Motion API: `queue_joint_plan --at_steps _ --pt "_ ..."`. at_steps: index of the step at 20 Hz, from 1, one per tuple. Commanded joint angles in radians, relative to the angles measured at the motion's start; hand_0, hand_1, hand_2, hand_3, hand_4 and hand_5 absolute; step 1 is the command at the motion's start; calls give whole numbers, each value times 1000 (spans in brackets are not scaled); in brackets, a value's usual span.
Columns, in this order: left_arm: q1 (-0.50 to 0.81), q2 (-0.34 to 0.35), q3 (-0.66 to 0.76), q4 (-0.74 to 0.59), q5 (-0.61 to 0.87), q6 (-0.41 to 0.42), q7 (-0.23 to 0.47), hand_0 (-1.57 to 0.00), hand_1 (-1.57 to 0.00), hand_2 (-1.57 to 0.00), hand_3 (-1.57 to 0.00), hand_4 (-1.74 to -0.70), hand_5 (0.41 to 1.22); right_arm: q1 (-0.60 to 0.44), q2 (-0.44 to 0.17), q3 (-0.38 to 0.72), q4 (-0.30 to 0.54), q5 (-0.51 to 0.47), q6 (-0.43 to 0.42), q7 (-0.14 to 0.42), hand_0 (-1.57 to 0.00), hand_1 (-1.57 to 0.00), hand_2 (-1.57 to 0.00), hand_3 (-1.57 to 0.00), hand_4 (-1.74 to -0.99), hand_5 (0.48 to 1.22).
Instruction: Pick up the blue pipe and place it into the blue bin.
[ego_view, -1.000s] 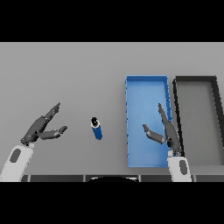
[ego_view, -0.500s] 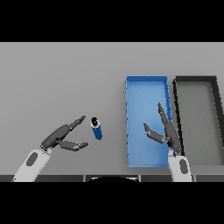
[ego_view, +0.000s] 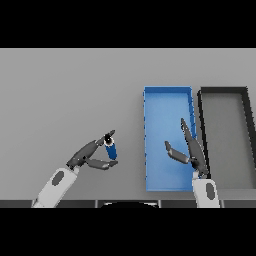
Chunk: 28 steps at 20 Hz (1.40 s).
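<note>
Both hands' fingers spread: left hand (ego_view: 90, 154) bracketing cylindrical blue pipe (ego_view: 111, 148), right hand (ego_view: 192, 152) over rectangular blue bin (ego_view: 167, 95).

Occlusions and cut-offs, head view. The blue pipe (ego_view: 111, 148) is partly covered: the fingertips of the left hand (ego_view: 90, 155) pass behind its upper end at 12 o'clock and the thumb crosses its lower end at 6 o'clock, so contact cannot be judged. The right hand (ego_view: 189, 152) hides part of the floor and right wall of the blue bin (ego_view: 150, 150). The dark bin (ego_view: 245, 130), at 3 o'clock, is cut by the right edge.
</note>
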Motion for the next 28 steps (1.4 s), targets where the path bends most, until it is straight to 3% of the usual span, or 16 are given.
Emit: queue_joint_plan --at_steps 1,4,7,9,10,11,12,14,17,21,25,28 --pt "-15 -19 -3 27 -5 1 -4 1 1 1 1 -1212 499 1 -4 0 4 12 -6 -6 1 1 1 1 -1318 657" --pt "-43 -50 -20 80 -63 33 -25 1 1 1 1 -1162 490 9 -8 -5 5 4 0 -17 1 1 1 1 -1326 665" --pt "-66 -96 -19 128 -39 11 -43 1 1 1 1 -1190 512 23 0 5 -2 15 -6 -28 1 1 1 1 -1319 664" --pt "-77 -134 -15 147 -10 -1 -48 1 1 -79 -69 -1240 566 20 -8 -6 0 5 -1 -25 1 1 1 1 -1322 664" --pt "-75 -133 -7 155 0 -6 -60 -3 -89 -208 -197 -1275 607 17 -7 -8 -3 0 -2 -12 1 1 1 1 -1320 664" --pt "-75 -148 -4 166 13 -7 -47 -93 -246 -390 -472 -1306 730 30 -6 -2 -7 0 4 -25 1 1 1 1 -1319 663" --pt "-74 -160 5 157 36 -7 -44 -340 -501 -626 -692 -1389 828 31 -2 3 -6 5 3 -36 1 1 1 1 -1322 666" --pt "-55 -177 -3 151 38 -15 -80 -783 -886 -966 -979 -1509 969 12 1 5 -2 21 -11 -18 1 1 1 1 -1313 665" --pt "-44 -177 -20 130 24 -3 -64 -1168 -1220 -1261 -1250 -1617 1092 18 -12 -4 -13 13 -7 -14 1 1 1 1 -1307 666" --pt "-44 -181 -33 93 16 20 -73 -1406 -1427 -1444 -1404 -1681 1168 0 -22 -4 -6 21 -5 -10 1 1 1 1 -1281 663" --pt "-76 -190 -28 40 34 18 -111 -1503 -1512 -1519 -1445 -1710 1199 -1 -10 -2 1 15 -5 -25 1 1 1 1 -1280 660" --pt "-104 -206 -36 -13 53 7 -93 -1536 -1541 -1544 -1450 -1719 1210 -3 -17 0 19 38 -10 -17 1 1 1 1 -1277 673"
